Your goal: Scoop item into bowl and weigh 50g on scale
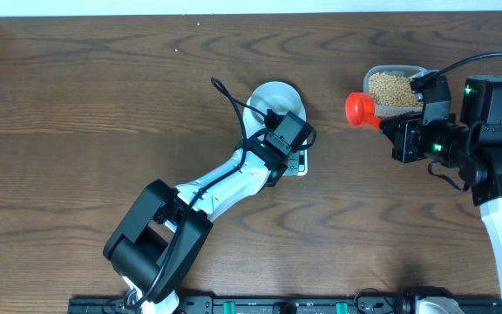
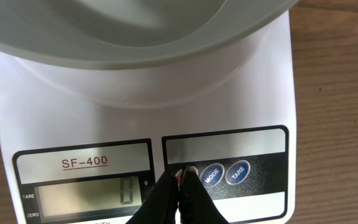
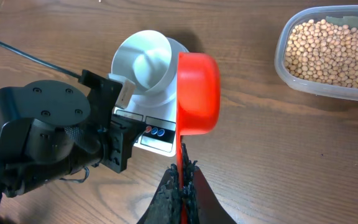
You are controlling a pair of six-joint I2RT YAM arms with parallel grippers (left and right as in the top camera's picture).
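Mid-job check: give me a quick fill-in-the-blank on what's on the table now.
The bowl on the scale is ___.
The display reads ___.
The right gripper is shut on a ___ scoop.
The beans lie in the clear ___.
Missing: empty; 0; red; tub.

left tool (image 2: 183, 175) over scale (image 2: 42, 112) front, blocks bowl's (image 1: 273, 94) near side, scoop (image 3: 197, 87) hangs between bowl and tub (image 3: 328, 56), desk (image 1: 103, 87) bare on left

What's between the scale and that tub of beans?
Only the red scoop, held by the right end effector above bare table; overhead view.
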